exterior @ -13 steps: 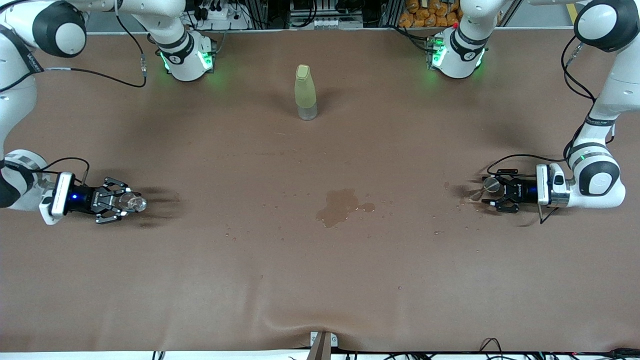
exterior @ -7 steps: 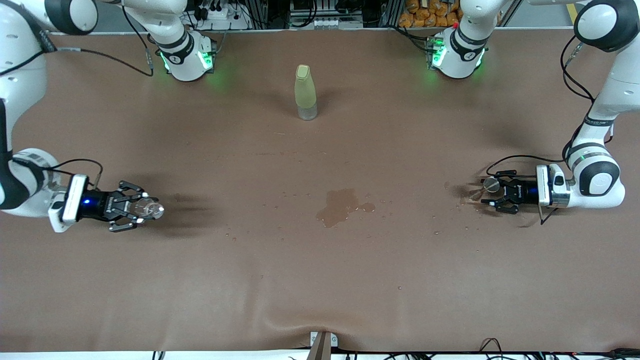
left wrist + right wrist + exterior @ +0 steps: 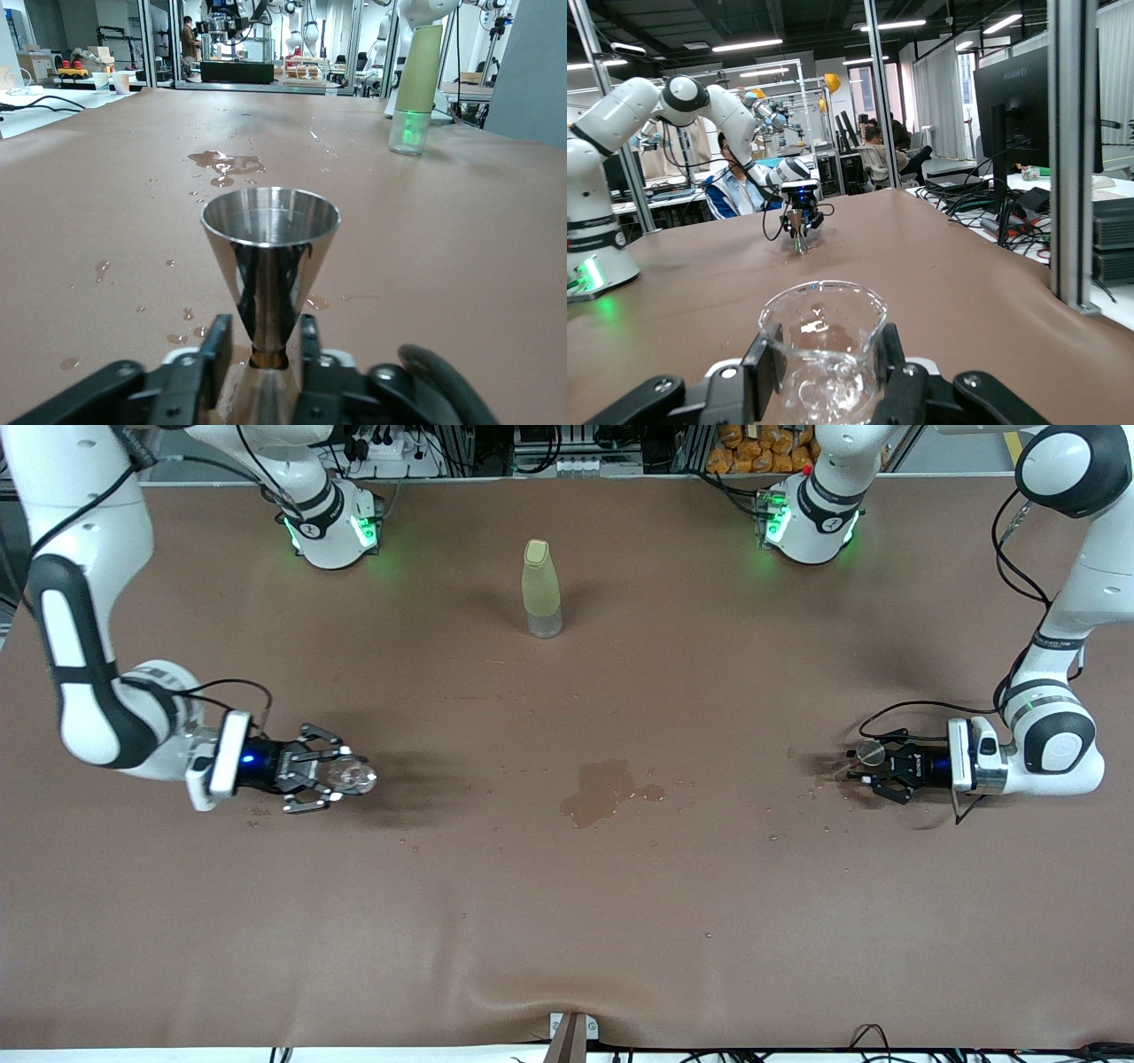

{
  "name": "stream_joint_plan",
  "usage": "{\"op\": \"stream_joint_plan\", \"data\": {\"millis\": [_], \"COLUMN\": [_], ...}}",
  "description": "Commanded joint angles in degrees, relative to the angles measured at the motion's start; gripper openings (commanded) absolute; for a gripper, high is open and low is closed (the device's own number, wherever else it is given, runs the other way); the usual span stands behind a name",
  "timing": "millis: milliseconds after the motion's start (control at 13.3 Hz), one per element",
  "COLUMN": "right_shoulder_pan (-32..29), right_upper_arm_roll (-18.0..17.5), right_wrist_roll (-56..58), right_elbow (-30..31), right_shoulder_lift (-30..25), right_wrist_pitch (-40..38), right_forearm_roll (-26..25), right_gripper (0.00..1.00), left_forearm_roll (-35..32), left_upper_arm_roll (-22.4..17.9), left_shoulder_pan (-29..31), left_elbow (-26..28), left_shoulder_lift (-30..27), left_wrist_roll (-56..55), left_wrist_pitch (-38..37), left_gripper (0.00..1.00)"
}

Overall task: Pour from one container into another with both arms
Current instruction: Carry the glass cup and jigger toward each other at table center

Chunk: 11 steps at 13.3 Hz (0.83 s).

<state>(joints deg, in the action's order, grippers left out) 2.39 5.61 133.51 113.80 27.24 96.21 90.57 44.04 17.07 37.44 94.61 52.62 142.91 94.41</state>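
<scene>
A clear glass beaker (image 3: 353, 776) sits between the fingers of my right gripper (image 3: 341, 777), which is shut on it over the table toward the right arm's end. The right wrist view shows the beaker (image 3: 824, 319) upright, a black finger (image 3: 764, 367) pressed to each side. My left gripper (image 3: 864, 763) is closing on a steel cone-shaped cup (image 3: 872, 754) at the left arm's end. In the left wrist view the cup (image 3: 270, 239) stands upright, mouth up, with the gripper (image 3: 263, 354) round its narrow waist.
A pale yellow-green bottle (image 3: 541, 589) stands upright mid-table, near the robots' bases. A wet puddle (image 3: 602, 788) with scattered drops lies on the brown table cover (image 3: 567, 921) between the two grippers. More drops lie by the steel cup.
My right arm has carried the glass beaker toward the middle of the table, closer to the puddle. The left gripper with the steel cup has barely shifted.
</scene>
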Motion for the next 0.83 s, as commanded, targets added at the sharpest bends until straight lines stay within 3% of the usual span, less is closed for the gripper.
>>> {"op": "stream_joint_plan", "data": {"millis": [0, 225, 451, 752], "right_shoulder_pan": [4.7, 7.6, 9.1, 14.7], "right_upper_arm_roll": [0.6, 0.6, 0.5, 0.5], "right_wrist_roll": [0.6, 0.6, 0.3, 0.3], "right_elbow": [4.9, 5.3, 5.3, 7.5], "right_shoulder_lift": [-4.4, -4.7, -4.7, -7.0], "right_wrist_pitch": [3.2, 3.7, 3.6, 6.8], "right_forearm_roll": [3.8, 5.1, 6.5, 15.1], "right_gripper": [0.02, 0.02, 0.01, 0.00], "left_forearm_roll": [1.4, 1.3, 1.4, 1.4], "left_upper_arm_roll": [0.1, 0.6, 3.3, 9.3], "left_shoulder_pan": [-0.2, -0.5, -0.7, -2.6], "left_elbow": [1.2, 0.9, 0.1, -3.3], "left_shoulder_lift": [-1.5, -2.0, -2.9, -2.8], "left_wrist_roll": [1.5, 1.5, 1.5, 1.4], "left_wrist_pitch": [0.7, 0.7, 0.8, 3.2], "left_gripper": [0.21, 0.00, 0.00, 0.00]}}
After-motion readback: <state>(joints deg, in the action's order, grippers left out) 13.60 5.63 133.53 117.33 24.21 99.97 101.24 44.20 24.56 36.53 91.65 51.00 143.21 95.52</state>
